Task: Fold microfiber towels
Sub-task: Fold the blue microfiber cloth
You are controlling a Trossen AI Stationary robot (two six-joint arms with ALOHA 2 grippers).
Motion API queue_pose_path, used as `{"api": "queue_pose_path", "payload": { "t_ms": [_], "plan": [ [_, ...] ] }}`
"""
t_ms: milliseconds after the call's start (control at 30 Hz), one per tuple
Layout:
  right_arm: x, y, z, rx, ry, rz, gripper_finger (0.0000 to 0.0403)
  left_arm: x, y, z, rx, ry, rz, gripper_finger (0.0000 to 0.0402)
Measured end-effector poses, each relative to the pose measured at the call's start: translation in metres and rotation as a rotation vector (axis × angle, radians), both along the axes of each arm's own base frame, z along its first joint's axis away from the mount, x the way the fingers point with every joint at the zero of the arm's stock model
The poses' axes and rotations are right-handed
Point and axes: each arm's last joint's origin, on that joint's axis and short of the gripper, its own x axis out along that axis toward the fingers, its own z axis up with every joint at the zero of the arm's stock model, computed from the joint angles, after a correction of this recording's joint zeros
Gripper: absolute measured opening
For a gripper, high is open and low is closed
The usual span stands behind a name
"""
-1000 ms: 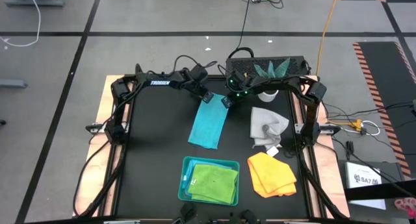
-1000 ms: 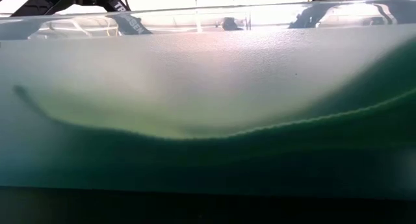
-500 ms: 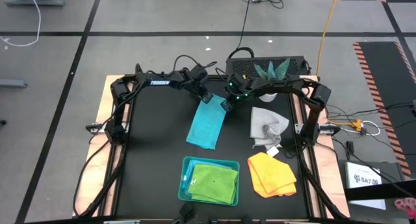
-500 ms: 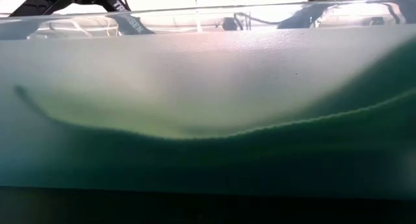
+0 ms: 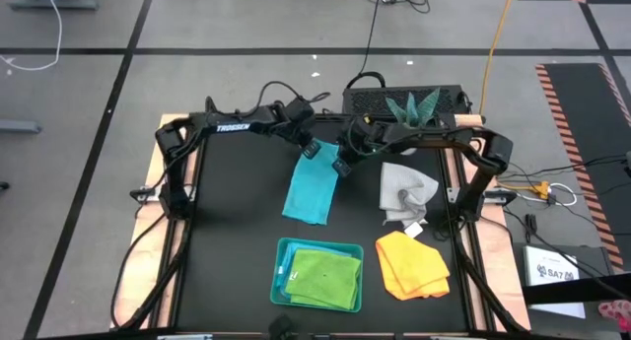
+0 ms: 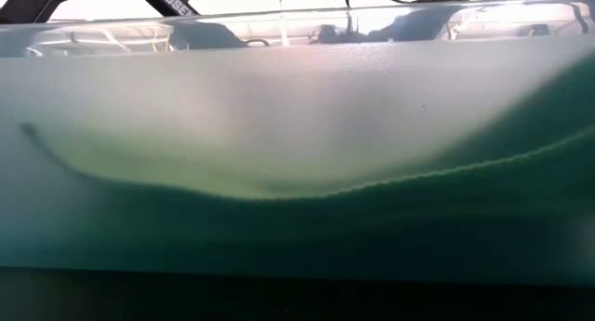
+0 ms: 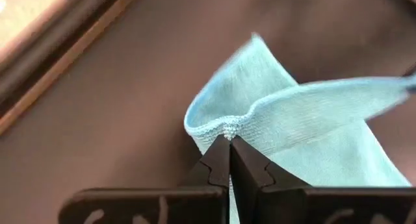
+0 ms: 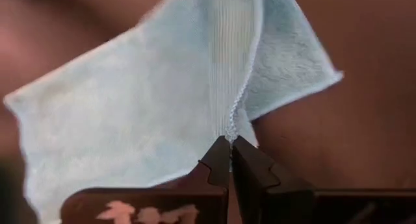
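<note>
At lower centre of the high view, the teal tray holds the lime green towel. Above it, the left gripper and right gripper each pinch shut on a top corner of the turquoise towel, which hangs toward the table.

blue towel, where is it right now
In the high view the blue towel hangs mid-table at the back, pinched by the left gripper and right gripper, left of the grey towel.
</note>
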Motion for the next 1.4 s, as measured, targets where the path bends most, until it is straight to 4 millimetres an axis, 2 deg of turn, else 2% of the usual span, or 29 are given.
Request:
{"api": "queue_pose_path", "payload": {
  "t_ms": [233,400,500,667,800,1133,1400],
  "plan": [
    [0.005,0.019,0.008,0.006,-0.021,0.039,0.0,0.005,-0.02,0.001,-0.011,0.046,-0.064,0.0004],
    [0.009,0.031,0.009,0.043,-0.031,0.076,0.0,0.0,-0.034,0.006,-0.043,0.108,-0.092,0.0004],
    [0.012,0.039,0.009,0.057,-0.042,0.105,0.0,-0.005,-0.043,0.016,-0.04,0.137,-0.102,0.0002],
    [0.015,0.048,0.009,0.064,-0.044,0.129,0.0,-0.006,-0.059,0.037,-0.005,0.091,-0.138,0.0003],
    [0.018,0.057,0.01,0.074,-0.053,0.141,0.0,-0.005,-0.072,0.046,0.01,0.078,-0.17,0.0004],
    [0.022,0.083,0.009,0.112,-0.043,0.168,0.0,-0.008,-0.104,0.04,-0.04,0.216,-0.267,0.0002],
    [0.025,0.094,0.01,0.134,-0.052,0.16,0.0,-0.006,-0.131,0.041,-0.047,0.24,-0.353,0.0002]
  ]
}}
